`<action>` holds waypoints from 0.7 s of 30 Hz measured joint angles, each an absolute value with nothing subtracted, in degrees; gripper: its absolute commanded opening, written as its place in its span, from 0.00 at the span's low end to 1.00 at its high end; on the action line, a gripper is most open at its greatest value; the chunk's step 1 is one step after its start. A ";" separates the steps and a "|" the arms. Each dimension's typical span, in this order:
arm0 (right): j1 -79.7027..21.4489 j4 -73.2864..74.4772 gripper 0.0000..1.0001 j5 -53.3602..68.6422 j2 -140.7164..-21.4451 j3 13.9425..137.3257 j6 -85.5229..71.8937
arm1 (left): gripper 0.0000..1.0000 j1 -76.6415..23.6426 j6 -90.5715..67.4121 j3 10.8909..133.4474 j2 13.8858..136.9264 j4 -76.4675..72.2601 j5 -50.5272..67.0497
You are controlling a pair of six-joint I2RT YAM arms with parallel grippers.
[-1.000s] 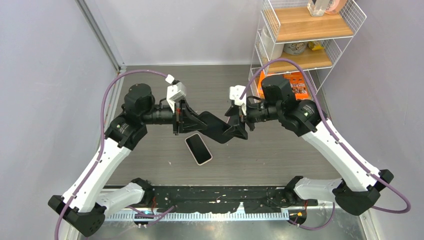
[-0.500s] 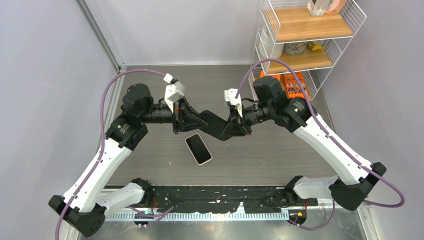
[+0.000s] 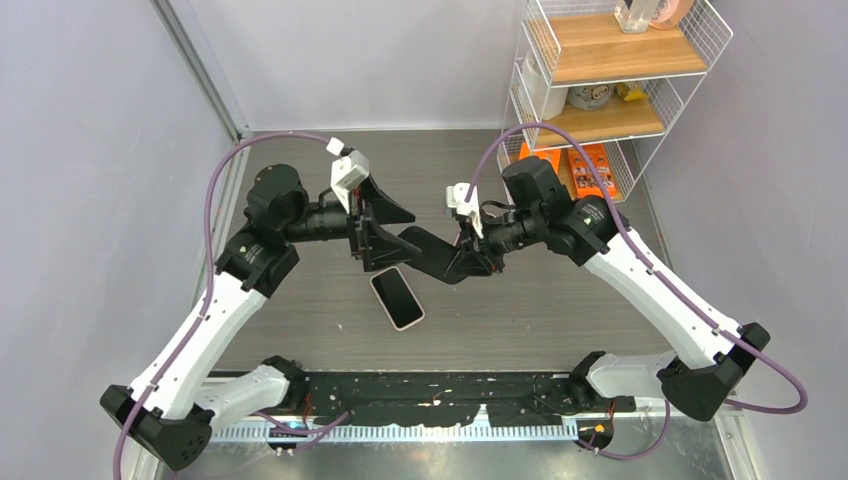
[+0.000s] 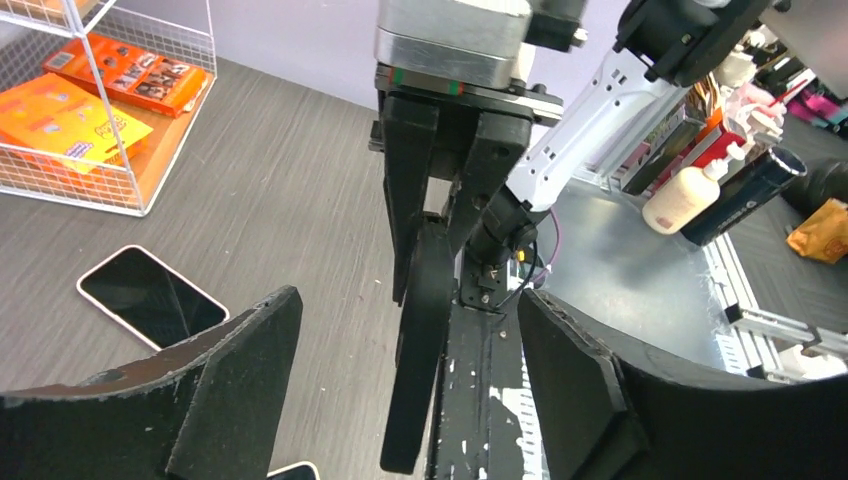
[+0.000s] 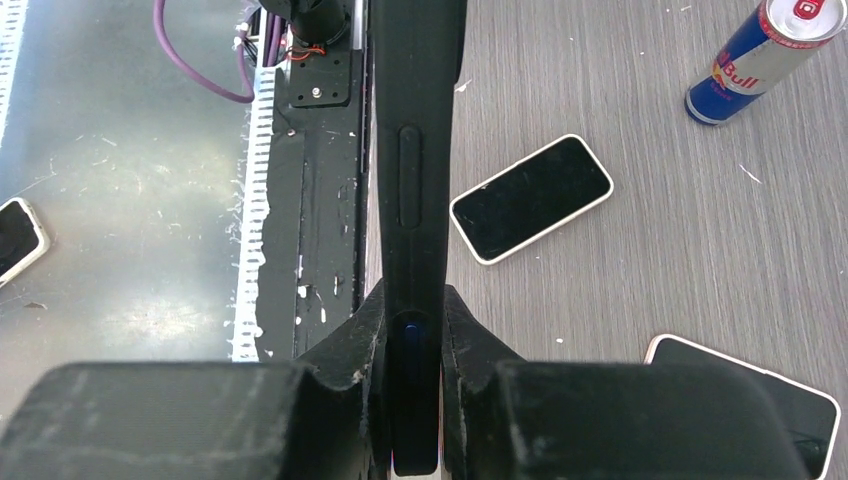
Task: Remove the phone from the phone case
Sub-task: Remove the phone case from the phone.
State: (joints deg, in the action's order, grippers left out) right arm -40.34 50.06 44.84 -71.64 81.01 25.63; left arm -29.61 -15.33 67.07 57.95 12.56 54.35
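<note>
A black phone case (image 3: 432, 250) hangs in the air between the two arms, seen edge-on in both wrist views. My right gripper (image 3: 478, 256) is shut on its right end, with the fingers pressed on both faces (image 5: 412, 300). My left gripper (image 3: 390, 232) is open. Its fingers (image 4: 235, 370) stand apart on either side of the case's other end (image 4: 425, 350) and do not touch it. Whether a phone sits inside the case I cannot tell. A phone (image 3: 397, 297) with a pale rim lies screen-up on the table below the case.
A wire shelf (image 3: 610, 70) with orange boxes stands at the back right. The right wrist view shows a Red Bull can (image 5: 770, 45) standing on the table and a second phone (image 5: 760, 400). The black base rail (image 3: 430, 395) runs along the near edge.
My right gripper closed on the case and shifted slightly left. My left gripper, shut on the case before, has opened and let go of it.
</note>
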 measured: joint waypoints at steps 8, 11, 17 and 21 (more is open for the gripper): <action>-40.32 50.06 0.05 42.54 -71.64 80.97 25.85 | 0.64 -29.61 -20.69 68.95 62.54 12.12 52.60; -40.32 49.95 0.05 41.71 -71.64 80.66 25.85 | 0.55 -29.61 -22.50 69.63 64.31 11.38 52.49; -39.94 49.41 0.05 38.72 -71.64 79.35 25.69 | 0.23 -29.63 -25.91 69.89 66.24 10.37 53.17; -39.83 48.86 0.05 38.30 -71.61 78.83 25.54 | 0.00 -29.67 -26.68 69.78 66.50 9.23 54.78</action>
